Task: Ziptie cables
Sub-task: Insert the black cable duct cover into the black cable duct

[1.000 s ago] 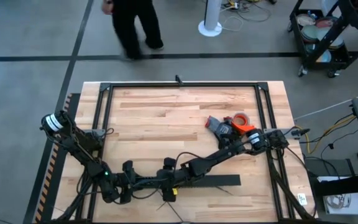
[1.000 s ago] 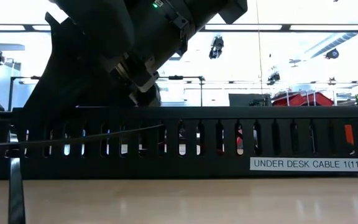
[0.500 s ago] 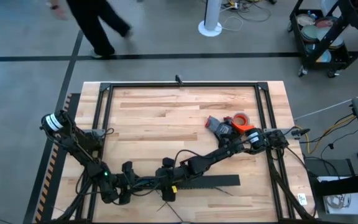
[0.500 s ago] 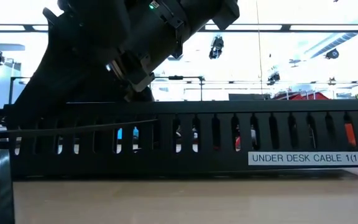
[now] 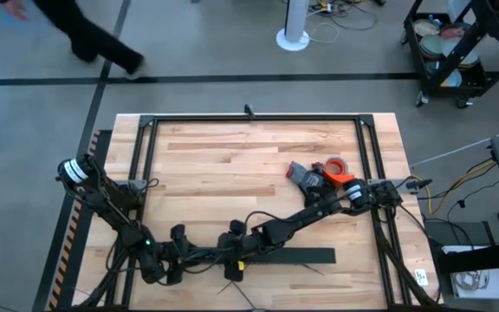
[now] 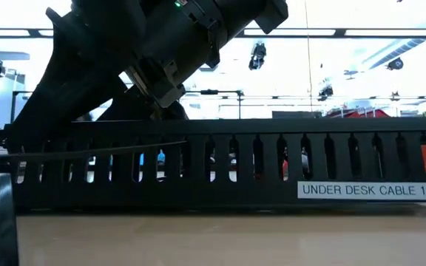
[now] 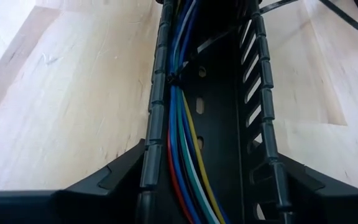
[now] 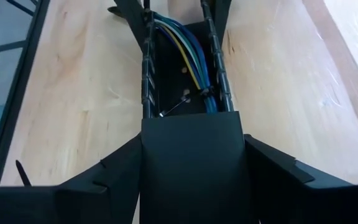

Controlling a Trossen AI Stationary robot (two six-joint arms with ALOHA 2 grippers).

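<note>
A long black comb-toothed duct lies along the table's near side. Inside it runs a bundle of blue, red, white, yellow and green cables, also seen in the right wrist view. A thin dark ziptie is looped round the bundle, its tail slanting across the duct. My left gripper is at the duct's left end. My right gripper is a little farther right. Each faces the other along the duct. Loose zipties lie by the near edge. My left gripper has the duct's left end between its two fingers, one on the outside of each toothed wall. The fingers slant steeply down and point along the duct toward the table's right. The duct rests on the table. My right gripper straddles a solid-topped stretch of the duct, one finger against each outer side. Its fingers point along the duct toward the table's left. The duct stays on the table.
An orange tape roll and a grey-and-orange tool lie at the right, inside the black frame that rims the table. A person walks on the floor beyond the far left corner. The duct carries a white label.
The duct has shifted and rocked a little between the two grippers in the low view, and the ziptie standing at its left end has moved left with it. The person beyond the table has walked toward the left.
</note>
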